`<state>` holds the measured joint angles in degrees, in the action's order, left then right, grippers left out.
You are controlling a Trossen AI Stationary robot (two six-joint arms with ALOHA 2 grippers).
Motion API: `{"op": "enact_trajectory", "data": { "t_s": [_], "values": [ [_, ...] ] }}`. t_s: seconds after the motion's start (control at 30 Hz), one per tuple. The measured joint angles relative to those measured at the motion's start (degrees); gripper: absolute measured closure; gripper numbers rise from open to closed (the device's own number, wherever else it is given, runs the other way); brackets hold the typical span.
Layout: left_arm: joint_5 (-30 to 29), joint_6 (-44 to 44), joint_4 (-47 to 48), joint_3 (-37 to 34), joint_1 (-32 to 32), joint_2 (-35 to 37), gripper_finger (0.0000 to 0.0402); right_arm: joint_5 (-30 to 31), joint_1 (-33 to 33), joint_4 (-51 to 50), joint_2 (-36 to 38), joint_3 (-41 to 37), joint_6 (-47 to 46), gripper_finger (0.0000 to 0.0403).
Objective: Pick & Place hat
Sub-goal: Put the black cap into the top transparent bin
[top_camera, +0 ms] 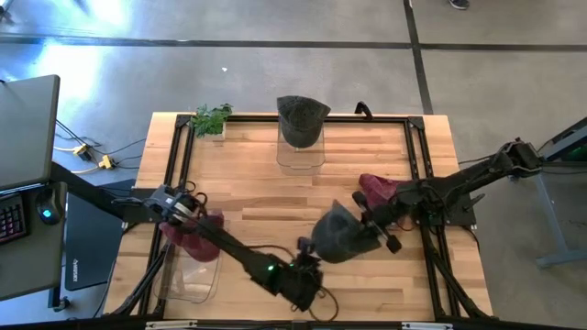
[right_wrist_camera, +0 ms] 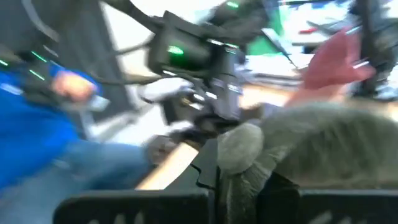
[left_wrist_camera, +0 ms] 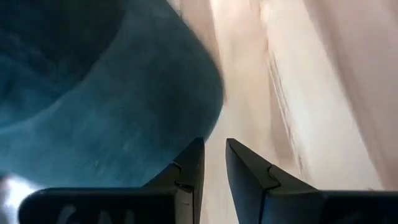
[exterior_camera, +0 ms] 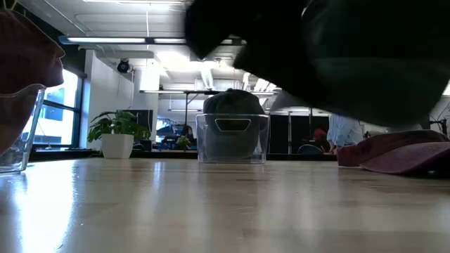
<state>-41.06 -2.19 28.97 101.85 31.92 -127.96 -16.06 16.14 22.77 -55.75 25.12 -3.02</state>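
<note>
Overhead, the wooden table (top_camera: 257,174) is pale planking framed by black rails, standing on a grey concrete floor (top_camera: 275,64). Beyond the table's left edge sit a desk with a keyboard (top_camera: 11,215) and yellow cable plugs (top_camera: 92,156). In the low view the room behind is a bright office with ceiling lights, windows and a white-potted plant (exterior_camera: 118,133).

At the near left corner a clear bin (top_camera: 193,270) holds a maroon hat (top_camera: 188,234), with the left arm's base joint passing over it. A small green plant (top_camera: 211,119) sits at the far left corner. The left gripper (top_camera: 307,252) lies near the table's near edge, just beside the grey hat; in its wrist view its fingers (left_wrist_camera: 186,177) stand a narrow gap apart with nothing between them, the hat's dark cloth close by.

At the middle of the far edge another clear container (top_camera: 301,151) carries a dark hat (top_camera: 301,115).

The grey hat (top_camera: 339,234) is held above the table right of centre, toward the near edge. The right gripper (top_camera: 367,225) is clamped on its rim, grey fabric (right_wrist_camera: 292,143) bunched between its fingers in the right wrist view. Another maroon hat (top_camera: 378,188) lies flat near the right edge, partly under that arm. In the low view, the lifted hat and gripper block most of the upper right.
</note>
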Motion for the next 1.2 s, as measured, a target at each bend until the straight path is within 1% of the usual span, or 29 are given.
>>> {"op": "enact_trajectory", "data": {
  "t_s": [0.1, 0.2, 0.3, 0.37, 0.43, 0.5, 0.57, 0.6, 0.67, 0.77, 0.87, 0.93, 1.0, 1.1, 1.17, 1.2],
  "values": [
    [-6.4, -6.2, 10.4, -0.1, 1.2, 1.7, 0.0341, 5.8, -2.1, -9.4, 0.0, 5.2, 8.7, 0.0396],
    [-13.2, -15.3, 21.8, -0.1, 1.6, 3.4, 0.0342, 11.9, -4.9, -20.6, -0.3, 12.4, 16.8, 0.0398],
    [-17.2, -23.6, 31.8, -0.1, 1.8, 6.1, 0.0342, 14.7, -9.0, -28.6, -1.3, 20.2, 24.4, 0.0399],
    [-19.5, -27.6, 36.9, -0.8, 1.3, 8.0, 0.0342, 14.2, -12.5, -32.0, -2.9, 25.1, 28.9, 0.0398],
    [-21.6, -30.5, 40.4, -2.8, 0.5, 10.2, 0.0342, 12.4, -16.5, -35.0, -5.0, 29.7, 33.3, 0.0398],
    [-22.9, -31.9, 40.4, -5.0, -1.0, 12.9, 0.0342, 9.9, -20.8, -37.3, -8.0, 34.3, 36.9, 0.04],
    [-22.8, -32.8, 40.4, -8.8, -2.5, 16.8, 0.0342, 7.5, -25.1, -39.1, -11.6, 38.6, 39.9, 0.04],
    [-22.5, -32.8, 39.9, -10.8, -3.3, 18.7, 0.0342, 6.1, -27.1, -40.0, -13.7, 40.7, 41.4, 0.04],
    [-22.2, -32.0, 35.8, -14.2, -5.6, 22.0, 0.0342, 3.6, -30.9, -41.5, -17.9, 44.7, 44.5, 0.0399],
    [-19.9, -29.4, 31.8, -20.3, -9.2, 26.6, 0.0342, 1.1, -35.4, -44.4, -24.5, 51.0, 50.0, 0.04],
    [-19.8, -24.4, 23.4, -25.6, -13.5, 30.3, 0.0342, 0.0, -38.9, -47.8, -30.7, 57.6, 54.8, 0.04],
    [-17.6, -20.8, 19.2, -29.7, -16.2, 33.0, 0.0342, -0.9, -40.8, -51.6, -34.7, 61.9, 58.2, 0.0399],
    [-15.8, -16.6, 10.7, -33.2, -19.7, 34.5, 0.0342, -1.1, -42.2, -56.4, -38.2, 65.9, 62.0, 0.0398],
    [-9.2, -10.4, 1.2, -39.9, -24.5, 37.4, 0.0342, -1.0, -43.7, -63.7, -43.3, 71.2, 67.5, 0.0399],
    [-3.0, -5.9, -10.6, -43.3, -27.6, 38.1, 0.0342, -1.1, -44.6, -67.1, -46.2, 73.7, 69.7, 0.04],
    [-0.1, -4.4, -13.6, -45.2, -28.9, 38.8, 0.0342, -1.1, -44.9, -68.0, -47.5, 74.3, 70.6, 0.04]
  ]
}}
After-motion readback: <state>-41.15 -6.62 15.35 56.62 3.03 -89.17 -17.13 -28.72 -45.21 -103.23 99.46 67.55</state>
